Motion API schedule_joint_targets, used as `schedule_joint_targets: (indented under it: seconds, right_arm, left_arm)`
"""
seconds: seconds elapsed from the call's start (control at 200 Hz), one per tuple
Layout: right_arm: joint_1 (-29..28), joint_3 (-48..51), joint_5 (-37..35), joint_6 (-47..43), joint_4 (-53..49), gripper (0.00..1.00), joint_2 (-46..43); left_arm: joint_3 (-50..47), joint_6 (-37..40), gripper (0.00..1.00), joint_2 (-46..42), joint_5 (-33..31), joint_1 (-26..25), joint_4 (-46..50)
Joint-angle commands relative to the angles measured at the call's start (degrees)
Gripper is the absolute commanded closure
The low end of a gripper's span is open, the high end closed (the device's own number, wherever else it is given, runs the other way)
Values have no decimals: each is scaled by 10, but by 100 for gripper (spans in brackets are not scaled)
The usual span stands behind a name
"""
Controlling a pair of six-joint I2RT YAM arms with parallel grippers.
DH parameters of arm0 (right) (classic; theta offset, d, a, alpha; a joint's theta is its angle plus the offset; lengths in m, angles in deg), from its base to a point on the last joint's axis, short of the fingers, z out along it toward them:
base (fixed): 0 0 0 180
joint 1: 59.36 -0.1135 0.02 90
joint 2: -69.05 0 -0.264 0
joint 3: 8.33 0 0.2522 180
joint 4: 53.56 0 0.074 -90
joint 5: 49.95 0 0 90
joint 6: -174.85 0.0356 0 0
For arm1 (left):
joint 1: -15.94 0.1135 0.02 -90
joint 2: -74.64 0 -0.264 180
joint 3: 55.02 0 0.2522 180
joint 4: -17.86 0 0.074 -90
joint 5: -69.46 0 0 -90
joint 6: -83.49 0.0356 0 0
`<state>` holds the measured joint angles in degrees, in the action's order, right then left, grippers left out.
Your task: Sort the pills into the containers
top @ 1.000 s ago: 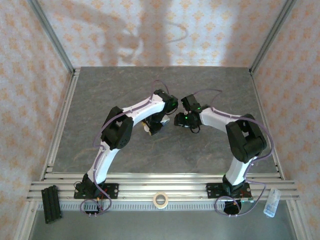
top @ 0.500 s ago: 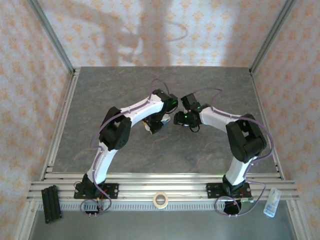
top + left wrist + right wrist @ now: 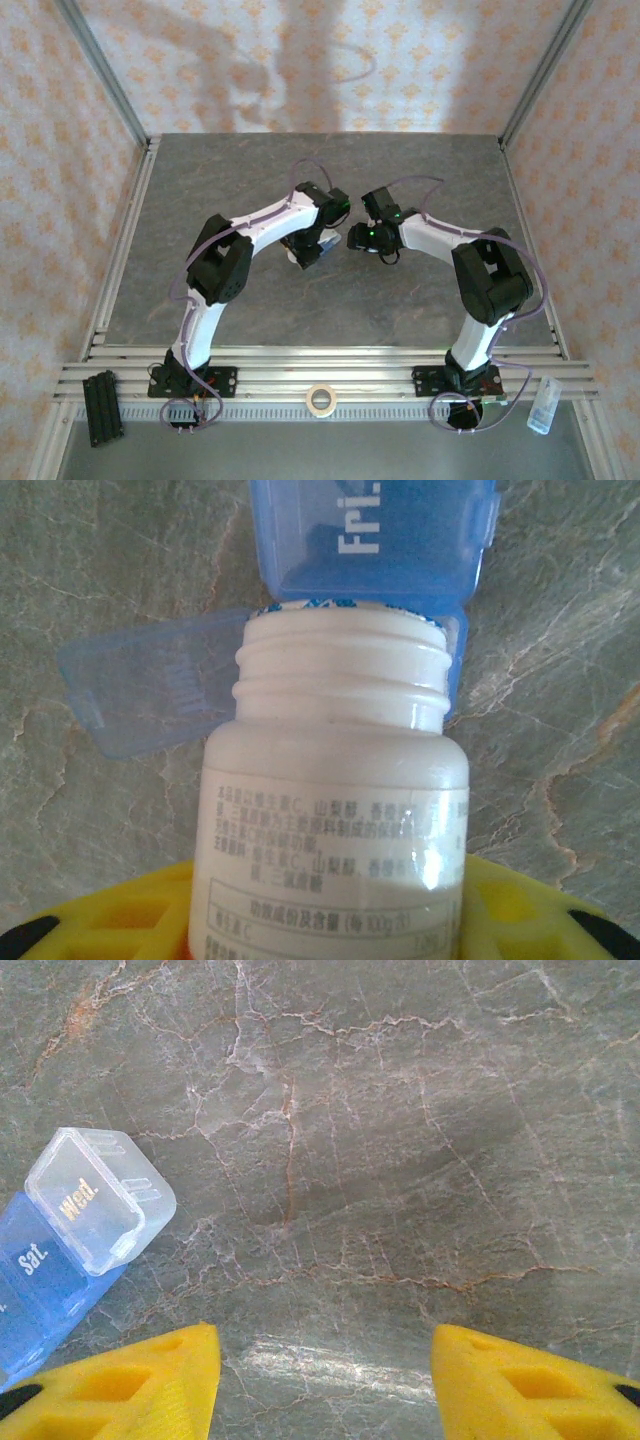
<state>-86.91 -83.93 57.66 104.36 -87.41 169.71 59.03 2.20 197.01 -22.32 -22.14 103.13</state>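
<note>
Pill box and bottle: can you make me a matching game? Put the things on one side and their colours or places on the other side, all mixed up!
Things:
1. bottle
2. Wed. box
3. Fri. box
4. tape roll

Match with:
A. blue
B. on the front rail
C. clear
D. white, cap off

Pairs: 1-D, 2-C, 3-A, 4-B

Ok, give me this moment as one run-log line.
left pincer: shut on uncapped white plastic bottle | bottle mouth: at open translucent blue pill-box compartment | right pincer: open, empty, above grey marbled table
</note>
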Motion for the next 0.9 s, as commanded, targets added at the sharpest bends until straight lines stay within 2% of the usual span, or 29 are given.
schedule_joint_targets:
  seconds: [0.0, 0.325, 0.896]
  right_arm:
    - [3, -12, -9, 1, -8, 42, -9]
    - [3, -14, -14, 1, -17, 42, -15]
    - [3, -17, -19, 0, -27, 42, -25]
  left_arm:
    - [-20, -13, 100, -42, 8, 5, -27]
    - [-98, -26, 100, -99, 16, 11, -109]
    - [-179, -34, 100, -145, 40, 13, -183]
